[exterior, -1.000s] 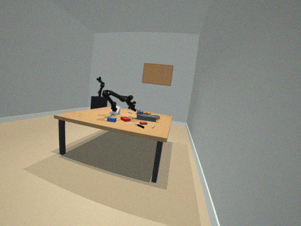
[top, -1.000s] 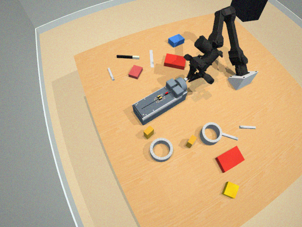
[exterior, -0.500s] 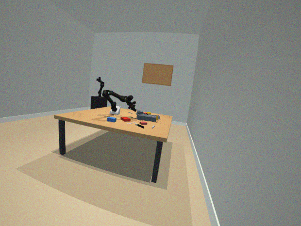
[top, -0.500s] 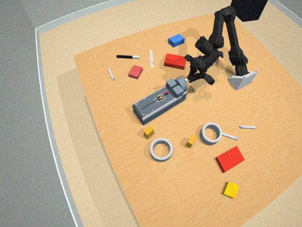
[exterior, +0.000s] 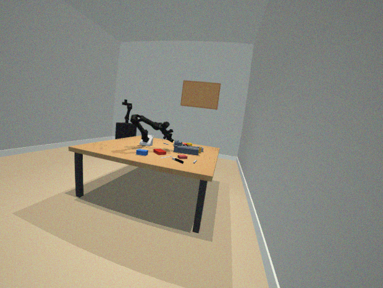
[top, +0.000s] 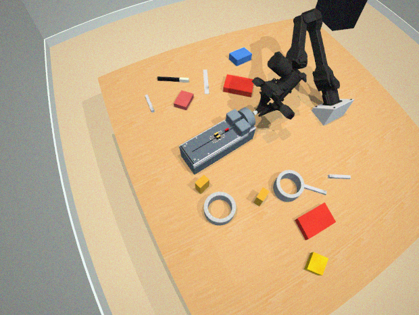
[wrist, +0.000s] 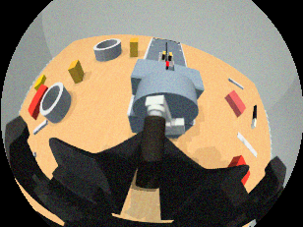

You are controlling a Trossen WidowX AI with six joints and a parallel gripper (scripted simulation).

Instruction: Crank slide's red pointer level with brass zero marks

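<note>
The grey-blue machine (top: 203,144) (exterior: 186,150) (wrist: 165,92) stands on the table, its round crank end facing the arm. The slide's red pointer (top: 226,129) (wrist: 167,64) sits in the slot on the crank side of the brass zero marks (top: 217,135) (wrist: 170,55), a short gap away and not level with them. The crank's white arm (wrist: 175,126) shows in front of the round housing, low and to the right in the wrist view. My gripper (top: 259,112) (exterior: 172,141) (wrist: 151,137) is shut on the dark crank handle (wrist: 153,134). The fingers partly hide the handle.
Beside the arm lie a red block (top: 238,85) and a blue block (top: 240,56). A small red block (top: 183,100), white strips and a black-and-white stick lie beyond. On the machine's other side are two grey rings, orange blocks, a large red block (top: 315,220) and a yellow block (top: 317,263).
</note>
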